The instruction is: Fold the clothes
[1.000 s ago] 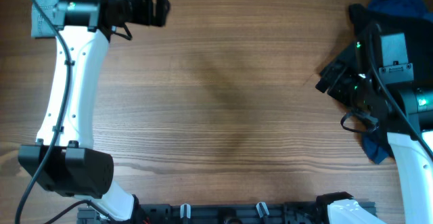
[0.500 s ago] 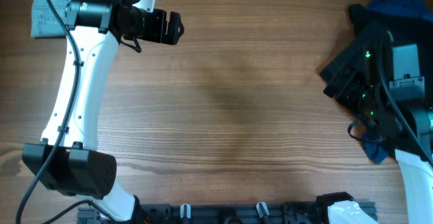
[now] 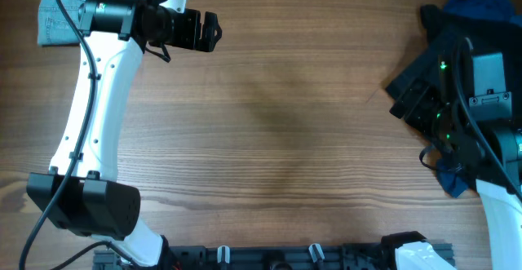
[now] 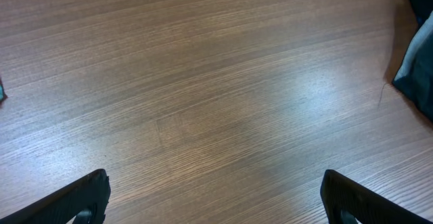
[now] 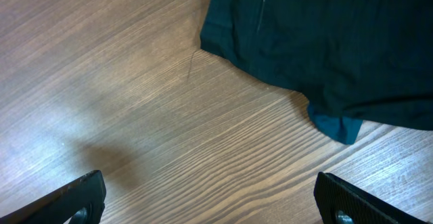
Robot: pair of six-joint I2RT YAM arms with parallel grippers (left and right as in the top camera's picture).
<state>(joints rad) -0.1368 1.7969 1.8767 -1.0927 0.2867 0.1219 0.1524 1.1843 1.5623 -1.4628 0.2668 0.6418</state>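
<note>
The clothes (image 3: 50, 27), a folded light-blue denim piece, lie at the table's far left corner, partly under my left arm. My left gripper (image 3: 214, 32) hangs to the right of them, open and empty. In the left wrist view its fingers (image 4: 81, 198) frame bare wood and the denim is out of view. My right gripper (image 3: 394, 97) is open over the table's right side. Its fingers (image 5: 369, 200) stand wide apart above bare wood, just short of a dark garment's hem.
A heap of black and dark-blue garments (image 3: 479, 7) lies at the far right, partly under my right arm, with a blue corner (image 3: 453, 180) nearer the front. In the right wrist view the black cloth (image 5: 325, 41) fills the top. A dark cloth edge (image 4: 416, 68) shows in the left wrist view.
My left gripper has moved right and a little toward the front, away from the denim. My right arm has shifted slightly toward the garment heap. Both have been still for the last half second.
</note>
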